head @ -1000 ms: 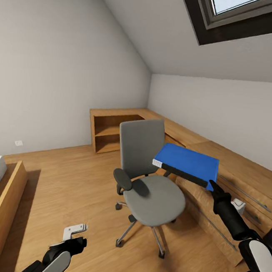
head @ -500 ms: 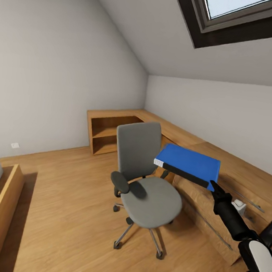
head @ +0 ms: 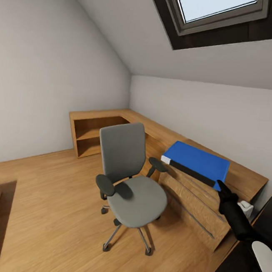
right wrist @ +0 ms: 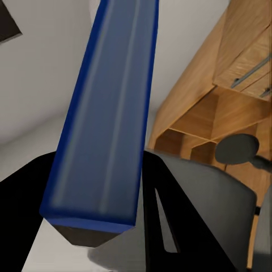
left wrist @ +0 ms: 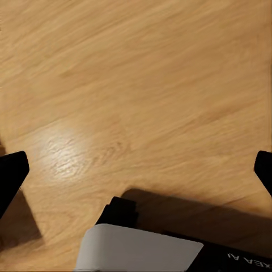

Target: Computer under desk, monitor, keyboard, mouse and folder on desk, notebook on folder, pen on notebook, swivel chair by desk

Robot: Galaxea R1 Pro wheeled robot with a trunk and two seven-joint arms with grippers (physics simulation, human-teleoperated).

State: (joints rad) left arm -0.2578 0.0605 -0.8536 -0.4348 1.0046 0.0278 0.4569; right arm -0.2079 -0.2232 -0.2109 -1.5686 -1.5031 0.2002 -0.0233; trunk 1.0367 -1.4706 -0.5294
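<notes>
Hard to make out at the right gripper (head: pixel 222 187): black fingers largely hidden behind the near corner of the folder (head: pixel 198 162), clamped on that corner, the thick bright blue slab held clear of the chair (head: pixel 129 181) and floating at about 3 o'clock from the chair back, over the front edge of the light oak drawers (head: pixel 196 201). From the right wrist, folder (right wrist: pixel 107 113) seen edge-on as a long blue spine with a dark underside tip, a black finger (right wrist: pixel 170 226) along each side. Chair seat bare, rounded grey upholstery, black padded armrests, chrome star base on casters, both arms in view. Small white object (head: pixel 245 207) at 4 o'clock from the folder, half hidden by the right arm, too small to identify. Black glossy surface at 5 o'clock in the head view, cut off. Left gripper (left wrist: pixel 136 170) over glossy wood plank floor (left wrist: pixel 136 73), only two dark fingertips (left wrist: pixel 11 173) at opposite frame edges, spread wide, nothing between them. Skylight (head: pixel 216 10) at 12 o'clock, cropped by the frame; sloped matte grey walls.
</notes>
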